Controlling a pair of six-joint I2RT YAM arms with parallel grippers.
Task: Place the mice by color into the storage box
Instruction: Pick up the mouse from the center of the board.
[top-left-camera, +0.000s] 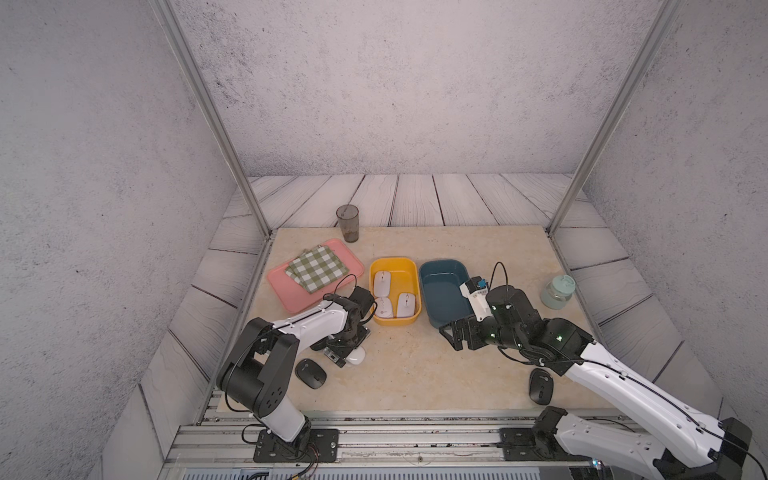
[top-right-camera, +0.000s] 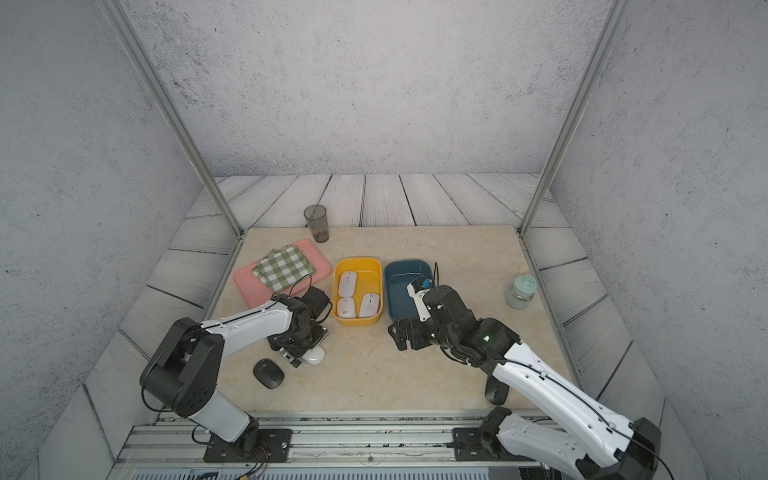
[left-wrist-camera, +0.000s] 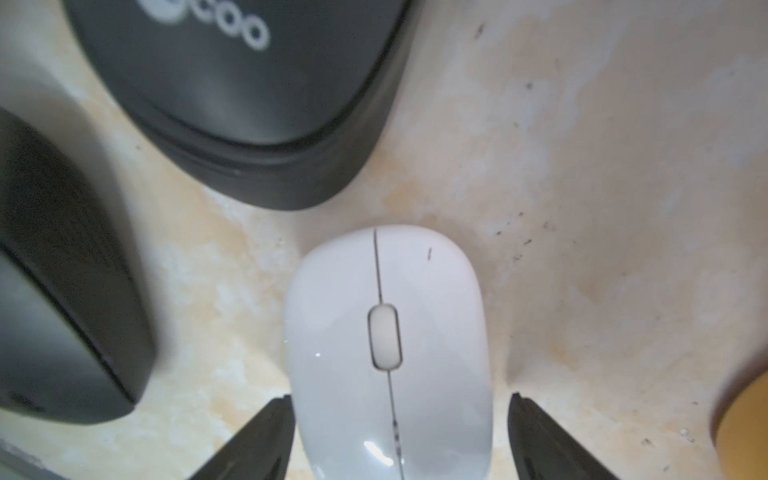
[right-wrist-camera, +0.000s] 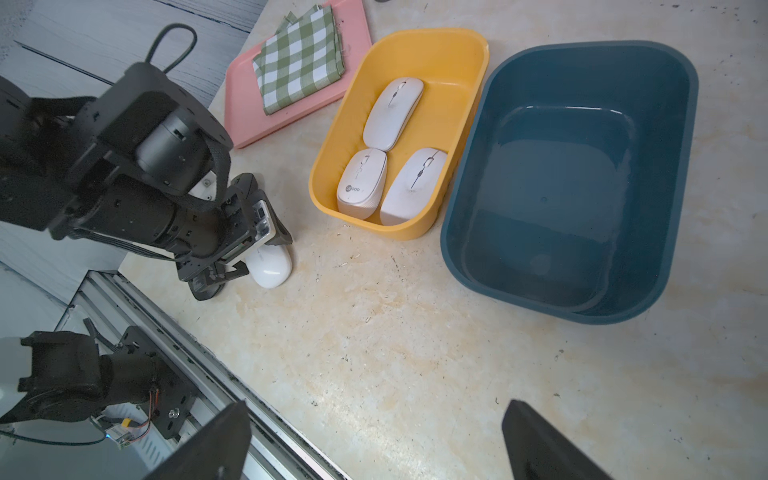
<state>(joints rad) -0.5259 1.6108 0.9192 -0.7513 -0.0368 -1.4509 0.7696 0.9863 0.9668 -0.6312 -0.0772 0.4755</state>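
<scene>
Left gripper (left-wrist-camera: 400, 398) low over table (left-wrist-camera: 582, 208), jaws spread, straddling 1 white mouse (left-wrist-camera: 386, 332) lying flat. One finger sits at its edge, with a gap on the other side. 2 black mice (left-wrist-camera: 232, 104) close by. Yellow box (right-wrist-camera: 415, 37) holds 3 white mice (right-wrist-camera: 392, 112). Blue box (right-wrist-camera: 582, 45) just beside it. Right gripper (right-wrist-camera: 376, 405) spread wide, above table near blue box. 1 black mouse (top-left-camera: 540, 386) beside right arm.

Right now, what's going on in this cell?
The left gripper stands open astride a glossy white oval mouse on the beige tabletop, not yet gripping it. Three white mice lie in the yellow plastic bin; the dark blue plastic bin beside it is empty. The right gripper hovers open, holding nothing. Matte black mice lie loose on the table.
</scene>
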